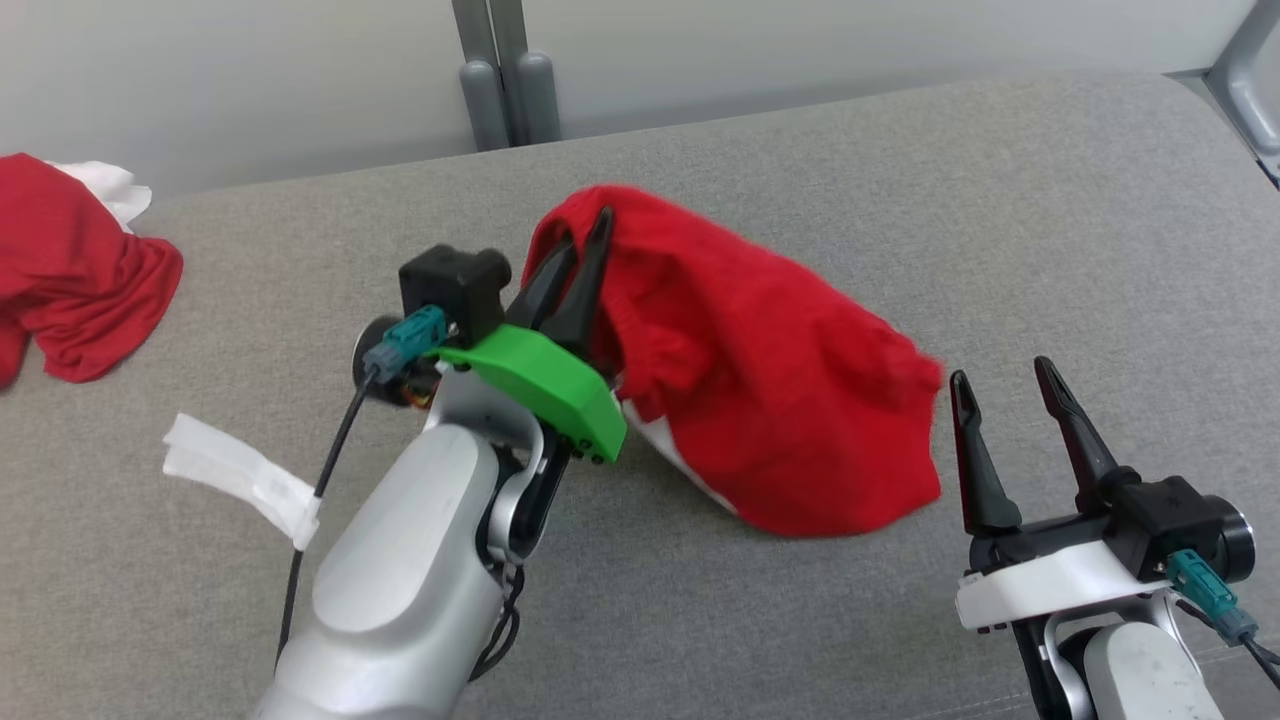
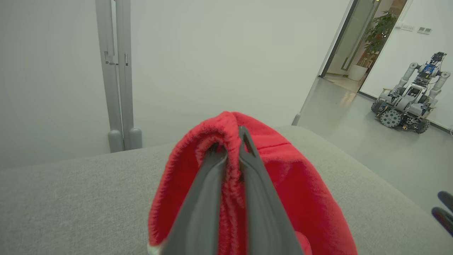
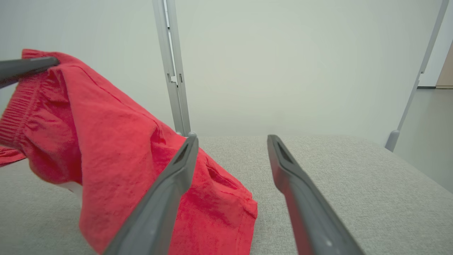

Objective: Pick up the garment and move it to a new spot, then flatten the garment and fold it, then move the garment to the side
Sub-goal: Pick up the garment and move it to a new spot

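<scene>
A red garment (image 1: 760, 370) with a ribbed edge hangs over the grey padded surface (image 1: 900, 180), lifted at its upper left corner. My left gripper (image 1: 585, 240) is shut on that ribbed edge (image 2: 230, 156), the cloth pinched between its two dark fingers. The garment (image 3: 106, 141) droops down to the right, its lower end resting on the surface. My right gripper (image 1: 1000, 385) stands open just right of the garment's lower right edge, with nothing between its fingers (image 3: 177, 177). A white patch of the garment shows at its underside (image 1: 680, 450).
A second red cloth with white fabric (image 1: 70, 260) lies crumpled at the far left. A white strip (image 1: 240, 475) is fastened to the cable beside my left forearm. Grey posts (image 1: 505, 80) rise behind the back edge. Another wheeled robot (image 2: 410, 99) stands on the floor beyond.
</scene>
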Motion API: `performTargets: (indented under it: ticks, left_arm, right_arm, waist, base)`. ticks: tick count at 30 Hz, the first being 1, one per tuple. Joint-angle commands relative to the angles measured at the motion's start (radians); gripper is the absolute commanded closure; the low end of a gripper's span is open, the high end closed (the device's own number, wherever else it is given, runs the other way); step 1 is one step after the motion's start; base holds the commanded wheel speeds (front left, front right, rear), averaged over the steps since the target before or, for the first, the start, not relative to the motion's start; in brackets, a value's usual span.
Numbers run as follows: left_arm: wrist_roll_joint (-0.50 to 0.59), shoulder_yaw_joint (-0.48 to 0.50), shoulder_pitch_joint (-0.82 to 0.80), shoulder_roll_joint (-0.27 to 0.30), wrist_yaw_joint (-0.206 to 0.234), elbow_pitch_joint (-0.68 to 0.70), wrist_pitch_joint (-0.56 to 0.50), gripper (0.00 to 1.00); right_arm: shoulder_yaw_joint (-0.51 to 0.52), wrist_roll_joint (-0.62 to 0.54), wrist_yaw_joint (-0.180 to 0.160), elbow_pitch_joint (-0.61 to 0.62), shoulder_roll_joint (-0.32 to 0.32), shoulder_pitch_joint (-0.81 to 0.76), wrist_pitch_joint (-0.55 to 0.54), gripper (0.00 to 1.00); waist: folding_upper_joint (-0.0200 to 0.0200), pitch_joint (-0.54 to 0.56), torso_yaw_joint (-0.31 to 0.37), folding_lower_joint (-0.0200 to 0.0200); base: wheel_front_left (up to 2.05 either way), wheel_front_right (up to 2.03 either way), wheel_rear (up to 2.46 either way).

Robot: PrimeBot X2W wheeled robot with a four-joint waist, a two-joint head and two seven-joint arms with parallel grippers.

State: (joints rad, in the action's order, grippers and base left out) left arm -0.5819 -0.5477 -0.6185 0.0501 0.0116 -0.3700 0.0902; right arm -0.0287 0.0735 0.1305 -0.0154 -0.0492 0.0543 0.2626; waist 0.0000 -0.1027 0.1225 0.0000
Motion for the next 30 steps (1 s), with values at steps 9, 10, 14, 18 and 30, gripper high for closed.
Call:
performTargets:
  ticks: [9,10,14,18,30]
  left_arm:
    - [-0.018,0.049,0.060,0.036,0.035,-0.255,0.099,1.00]
    - [-0.019,0.054,0.057,0.042,0.035,-0.277,0.108,1.00]
    - [-0.027,0.073,0.042,0.056,0.034,-0.365,0.128,1.00]
    - [-0.018,0.075,0.035,0.067,0.011,-0.426,0.151,0.73]
    - [0.020,0.102,0.123,0.096,-0.047,-0.403,0.176,0.00]
  right_arm:
    - [0.011,0.016,0.000,0.001,-0.002,0.035,0.003,0.00]
    - [0.012,0.017,0.000,0.001,-0.002,0.036,0.003,0.00]
    - [0.016,0.017,0.000,0.000,-0.002,0.036,0.003,0.00]
    - [0.013,0.019,0.000,-0.006,-0.002,0.035,0.003,0.00]
    - [0.008,0.002,0.000,-0.027,-0.002,0.000,0.003,0.00]
  waist:
    - [0.0000,-0.059,0.026,0.0000]
    - [0.0000,-0.060,0.026,0.0000]
    - [0.0000,-0.061,0.022,0.0000]
    - [0.0000,-0.054,0.013,0.0000]
    - [0.0000,0.021,-0.042,0.0000]
  base:
    - [0.00,0.00,0.00]
    - [0.00,0.00,0.00]
    - [0.00,0.00,0.00]
    - [0.00,0.00,0.00]
    - [0.00,0.00,0.00]
